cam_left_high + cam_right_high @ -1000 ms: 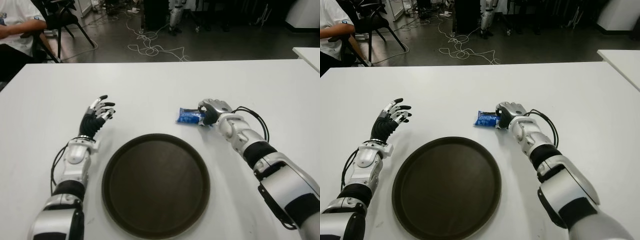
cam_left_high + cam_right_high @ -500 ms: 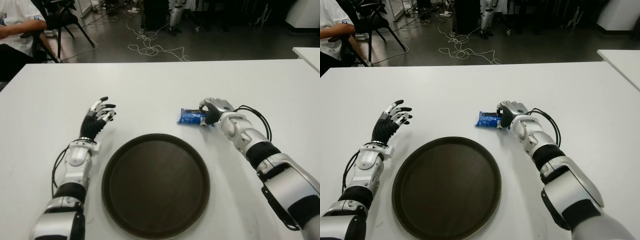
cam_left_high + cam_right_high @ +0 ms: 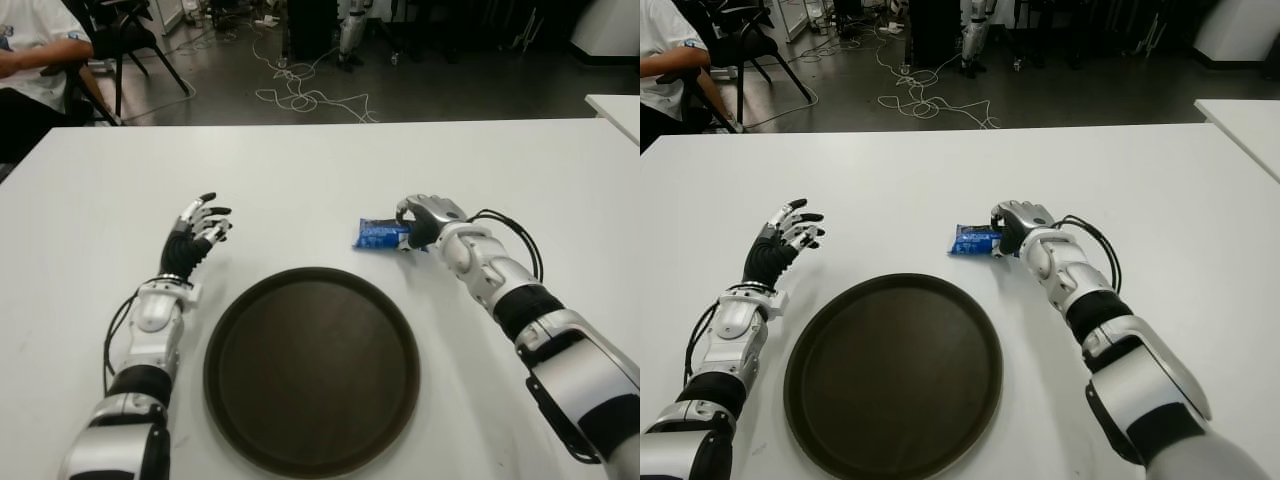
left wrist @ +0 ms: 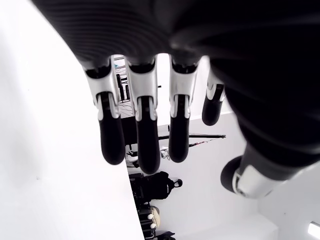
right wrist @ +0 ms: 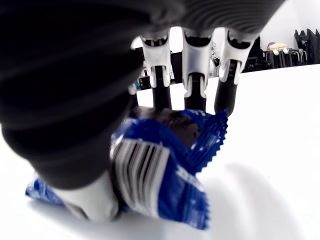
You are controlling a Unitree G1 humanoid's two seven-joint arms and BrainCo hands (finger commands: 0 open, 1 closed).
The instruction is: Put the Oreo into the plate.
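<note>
Behind the plate (image 3: pixel 311 370), my right hand (image 3: pixel 425 222) has its fingers closed around the Oreo (image 3: pixel 380 235) to lift it; my left hand (image 3: pixel 198 228) shows beside the plate, spread and empty.

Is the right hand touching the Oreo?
Touching. The right wrist view shows the right hand's fingers and thumb closed on the Oreo pack.

head stereo pair, two wrist close-ups

Oreo pack (image 3: pixel 380 235): right end hidden under right robot hand (image 3: pixel 420 222). Seated person (image 3: pixel 35 50) cut off by frame edge.
</note>
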